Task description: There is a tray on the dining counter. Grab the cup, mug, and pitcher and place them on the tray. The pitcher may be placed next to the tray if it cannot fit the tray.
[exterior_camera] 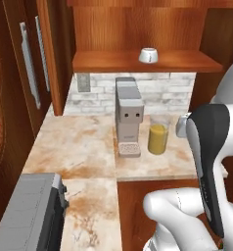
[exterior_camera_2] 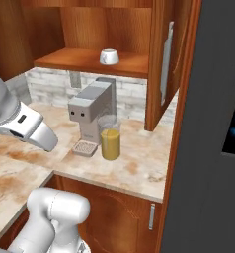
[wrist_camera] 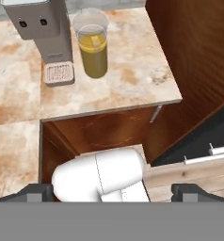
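Two tips: small dark fingertips (wrist_camera: 36, 192) sit at the far left and far right of the hand view's bottom edge, so the jaws are spread wide with nothing between them.
Arm: white links rise in front of the table (exterior_camera: 84, 147); in the left base view a dark-banded link stands upright at the right, and in the right base view a white link slants down from the left edge over the table.
Hand pose: held back from the table's front edge, above it, looking down and forward at the pitcher.
Table: beige marble-look top with rusty veins, on red wood cabinets.
Pitcher (exterior_camera: 158, 135): clear glass with yellow liquid, upright on the table, just beside the coffee machine (exterior_camera: 128, 120), on its right in the left base view.
Mug (exterior_camera: 148, 55): white, squat, on the wooden shelf (exterior_camera: 113, 61) above the machine.
Wall: pale brick behind the machine.
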Robot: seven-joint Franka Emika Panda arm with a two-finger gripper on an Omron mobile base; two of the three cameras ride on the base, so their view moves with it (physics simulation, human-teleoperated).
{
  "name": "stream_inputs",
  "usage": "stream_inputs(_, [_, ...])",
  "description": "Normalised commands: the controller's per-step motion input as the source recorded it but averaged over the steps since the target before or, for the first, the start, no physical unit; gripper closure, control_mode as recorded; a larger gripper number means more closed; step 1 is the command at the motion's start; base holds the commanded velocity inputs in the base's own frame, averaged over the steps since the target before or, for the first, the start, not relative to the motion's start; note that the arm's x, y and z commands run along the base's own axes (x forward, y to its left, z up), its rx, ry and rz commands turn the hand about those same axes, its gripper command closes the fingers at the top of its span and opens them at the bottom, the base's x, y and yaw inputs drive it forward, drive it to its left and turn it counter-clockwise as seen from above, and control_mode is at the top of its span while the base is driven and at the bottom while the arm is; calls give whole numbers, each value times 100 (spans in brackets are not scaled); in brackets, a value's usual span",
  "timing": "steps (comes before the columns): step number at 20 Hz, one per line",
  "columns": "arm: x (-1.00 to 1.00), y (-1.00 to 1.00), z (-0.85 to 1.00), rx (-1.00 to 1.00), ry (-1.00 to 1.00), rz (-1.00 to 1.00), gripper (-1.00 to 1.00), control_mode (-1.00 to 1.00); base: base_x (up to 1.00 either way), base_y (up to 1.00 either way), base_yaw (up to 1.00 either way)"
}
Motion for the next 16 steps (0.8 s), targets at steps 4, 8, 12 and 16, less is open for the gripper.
stream_inputs(4, [0,0,0,0,0,0,-100,100,71,0,13])
stream_inputs(8, [0,0,0,0,0,0,-100,100,68,0,10])
stream_inputs(12, [0,0,0,0,0,0,-100,100,67,0,9])
stream_inputs(16, [0,0,0,0,0,0,-100,100,75,0,8])
